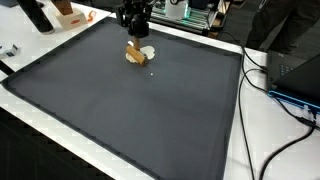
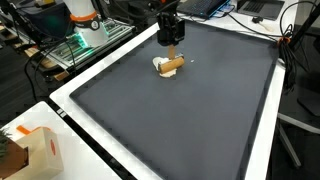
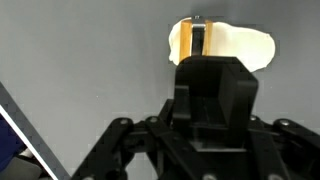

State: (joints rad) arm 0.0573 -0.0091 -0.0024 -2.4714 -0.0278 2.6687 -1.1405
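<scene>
Even overhead light, bright; low-res pics.
Soft shadows on mat (image 1: 150, 110); wrist view: gripper (image 3: 196, 116) dark, blurry up close.

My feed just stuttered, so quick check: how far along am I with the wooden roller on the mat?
Done: the gripper is down over the wooden roller, which sits on a pale round piece on the dark mat. In hand: the grasp; the jaws are shut on the roller's handle. Left: probably the rolling, since the roller seems to rest on the pale piece.

Arm upright, hand (image 2: 170, 44) pointing down
</scene>
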